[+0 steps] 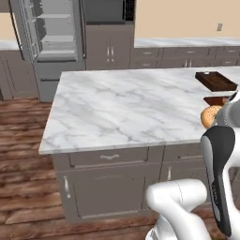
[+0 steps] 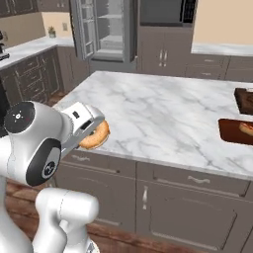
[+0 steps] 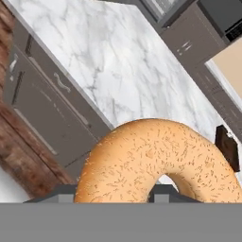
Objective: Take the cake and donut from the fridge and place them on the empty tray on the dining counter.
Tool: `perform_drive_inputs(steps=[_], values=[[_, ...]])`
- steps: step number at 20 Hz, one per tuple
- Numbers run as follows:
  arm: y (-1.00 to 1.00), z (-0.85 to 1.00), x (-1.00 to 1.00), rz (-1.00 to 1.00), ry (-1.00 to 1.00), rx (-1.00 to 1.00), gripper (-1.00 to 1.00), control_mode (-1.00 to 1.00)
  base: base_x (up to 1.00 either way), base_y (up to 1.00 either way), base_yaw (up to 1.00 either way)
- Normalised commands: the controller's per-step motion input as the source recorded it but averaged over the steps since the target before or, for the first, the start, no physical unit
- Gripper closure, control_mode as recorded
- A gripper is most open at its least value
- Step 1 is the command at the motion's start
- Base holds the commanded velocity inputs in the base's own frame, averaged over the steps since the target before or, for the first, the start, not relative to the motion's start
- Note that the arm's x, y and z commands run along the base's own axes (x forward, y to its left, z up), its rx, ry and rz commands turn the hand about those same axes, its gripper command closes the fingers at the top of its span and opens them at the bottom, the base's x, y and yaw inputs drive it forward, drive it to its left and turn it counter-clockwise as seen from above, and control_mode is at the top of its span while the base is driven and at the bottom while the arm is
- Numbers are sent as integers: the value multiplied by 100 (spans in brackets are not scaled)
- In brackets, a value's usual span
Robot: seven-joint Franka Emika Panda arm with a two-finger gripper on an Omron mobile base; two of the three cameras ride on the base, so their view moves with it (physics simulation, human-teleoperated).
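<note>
Claw (image 2: 88,134) pinching the donut (image 2: 95,135), left-centre of right base view, at the marble counter (image 2: 163,113) edge. Carry step, I'd say; next needs travel to a brown tray, which one can't tell. Fridge (image 2: 106,32) open, top of frame.

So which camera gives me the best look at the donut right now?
The hand view: the donut sits close up there, crust and centre hole plain. The right base view shows it small at the gripper, partly behind the hand. In the left base view just an edge peeks past the arm.
</note>
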Motion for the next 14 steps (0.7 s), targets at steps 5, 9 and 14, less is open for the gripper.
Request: perform_drive_inputs(steps=[5,9,14], values=[[0,0,0,0,0,0,100,100,-15,-100,0],[0,0,0,0,0,0,100,100,-5,-100,0],[0,0,0,0,0,0,100,100,-1,-100,0]])
